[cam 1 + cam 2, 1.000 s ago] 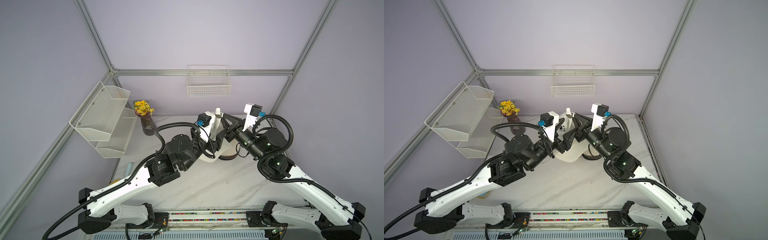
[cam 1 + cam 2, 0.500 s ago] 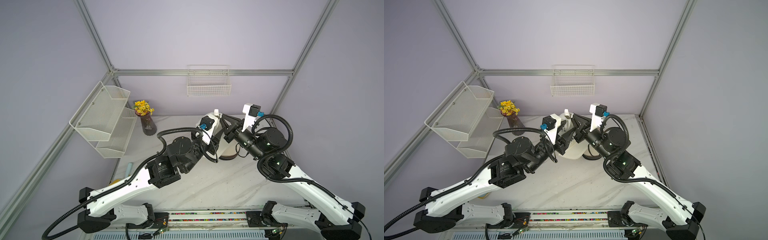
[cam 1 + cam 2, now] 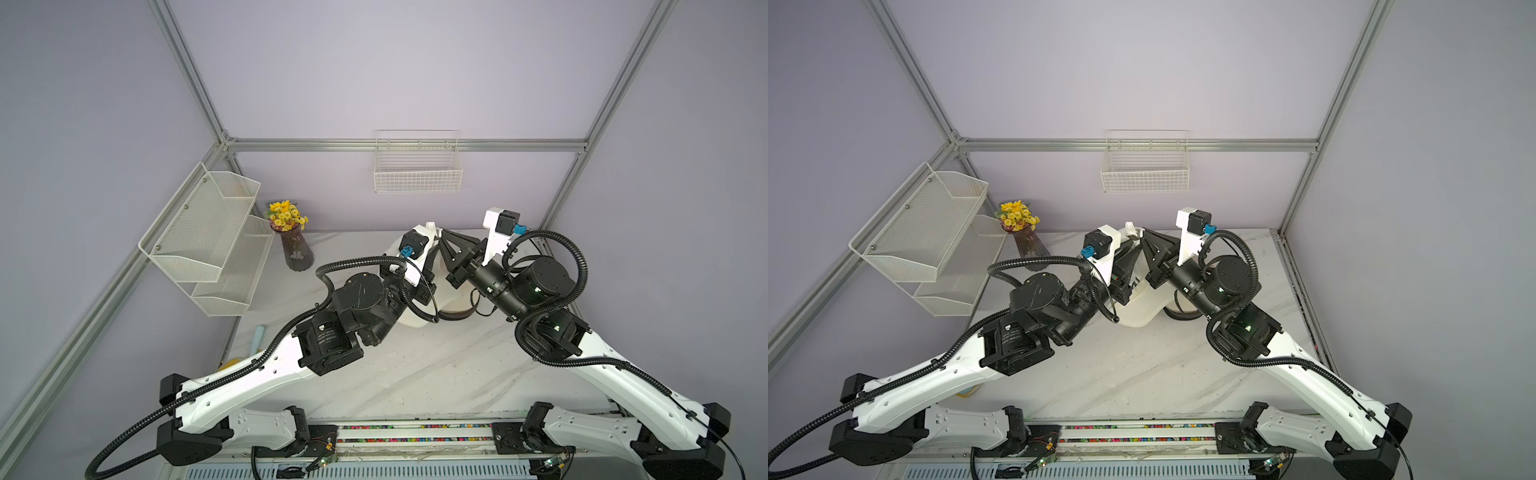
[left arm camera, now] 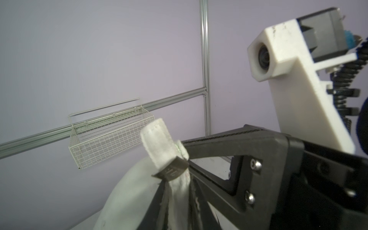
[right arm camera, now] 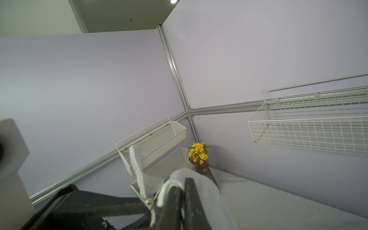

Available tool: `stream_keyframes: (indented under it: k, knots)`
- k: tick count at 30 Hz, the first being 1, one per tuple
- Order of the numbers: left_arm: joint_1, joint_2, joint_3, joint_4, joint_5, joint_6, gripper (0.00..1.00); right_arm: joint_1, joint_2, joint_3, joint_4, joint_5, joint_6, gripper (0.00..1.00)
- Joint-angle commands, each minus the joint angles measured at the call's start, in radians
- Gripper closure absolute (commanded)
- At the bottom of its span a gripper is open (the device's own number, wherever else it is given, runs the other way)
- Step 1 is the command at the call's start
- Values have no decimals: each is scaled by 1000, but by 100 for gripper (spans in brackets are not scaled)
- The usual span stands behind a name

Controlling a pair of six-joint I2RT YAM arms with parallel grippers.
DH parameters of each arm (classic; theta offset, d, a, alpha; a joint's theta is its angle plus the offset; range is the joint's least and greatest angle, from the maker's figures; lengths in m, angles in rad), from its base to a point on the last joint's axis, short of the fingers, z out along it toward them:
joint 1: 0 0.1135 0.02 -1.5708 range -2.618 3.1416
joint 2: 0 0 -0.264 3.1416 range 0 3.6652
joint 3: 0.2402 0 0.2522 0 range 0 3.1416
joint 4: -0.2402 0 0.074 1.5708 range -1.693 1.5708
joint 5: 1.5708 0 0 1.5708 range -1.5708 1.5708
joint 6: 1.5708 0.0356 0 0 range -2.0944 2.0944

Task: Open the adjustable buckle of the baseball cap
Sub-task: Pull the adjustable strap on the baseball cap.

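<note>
Lilac walls on aluminium posts close in a white marbled surface [image 3: 415, 374], and we see a wire basket [image 3: 417, 183] on the back wall, a mesh shelf [image 3: 208, 232] on the side wall and a vase of yellow flowers [image 3: 296, 249] in the corner. Toward the far middle of the surface, the white baseball cap [image 3: 1142, 309] is held up between the two arms, its rear opening raised. In the left wrist view the strap [image 4: 158, 142] pokes upright through the dark metal buckle [image 4: 171, 169]. The left pincer [image 4: 177, 191] is closed on the strap just under the buckle. The right pincer [image 5: 182, 187] is clamped on the cap's fabric right beside the buckle, its tips almost meeting the left one's.
</note>
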Motion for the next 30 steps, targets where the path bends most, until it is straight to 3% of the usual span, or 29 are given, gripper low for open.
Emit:
stream_keyframes:
  k: [1,8,14,17,30]
  knots:
    - [-4,-1,6,39,-13,18,88,15,-10,31,1,-7,-10,100]
    - [-5,-6,5,39,-19,27,100,20,-24,29,-18,4,-26,100]
    - [-6,-10,5,39,-23,41,100,21,-23,34,-50,-13,-49,100]
    - [-8,-9,5,39,-26,46,100,20,-23,35,-73,-24,-72,87]
    - [-9,-19,-2,33,-17,43,100,21,-12,60,-102,-44,-131,74]
